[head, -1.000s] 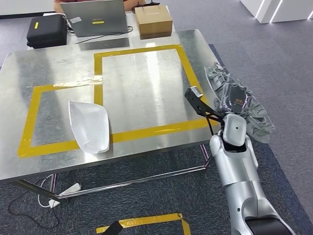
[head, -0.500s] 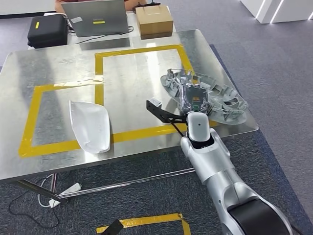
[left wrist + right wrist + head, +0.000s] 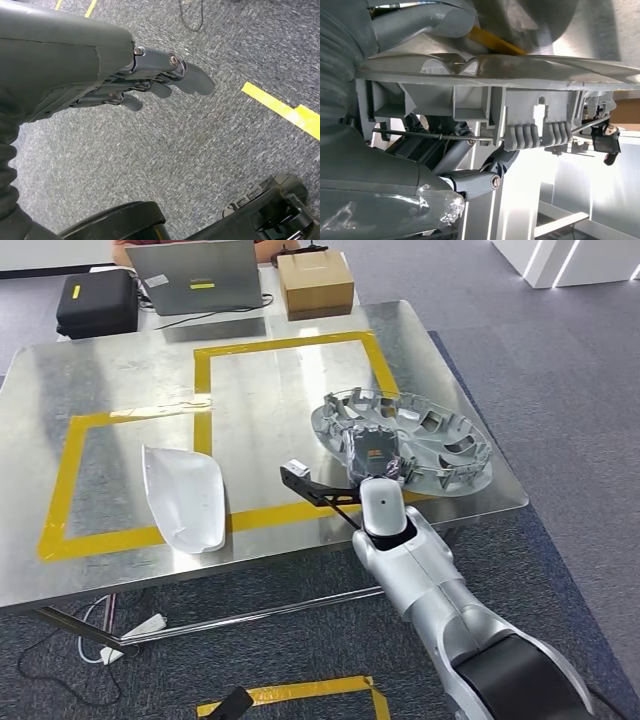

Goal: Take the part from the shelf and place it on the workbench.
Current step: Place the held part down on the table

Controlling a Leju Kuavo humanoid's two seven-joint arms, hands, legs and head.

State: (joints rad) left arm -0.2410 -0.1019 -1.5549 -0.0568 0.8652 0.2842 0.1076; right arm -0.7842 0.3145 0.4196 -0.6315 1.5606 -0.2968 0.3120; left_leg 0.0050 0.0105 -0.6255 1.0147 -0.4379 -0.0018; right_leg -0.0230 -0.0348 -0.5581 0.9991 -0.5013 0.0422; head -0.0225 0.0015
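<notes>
Right hand grips the grey ribbed part over the metal surface, near its right edge across the right side of the yellow tape outline. Left hand hangs over the carpet, fingers loosely apart. A white shell lies well apart to the left; laptop and cardboard box sit beyond.

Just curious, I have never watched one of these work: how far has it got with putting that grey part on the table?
Done: the part is off the shelf and over the workbench, near the right yellow square. In hand: the right robot hand grips it. Left: setting it down and letting go. Whether it touches the surface yet I cannot tell. The left robot hand hangs idle over the carpet.
</notes>
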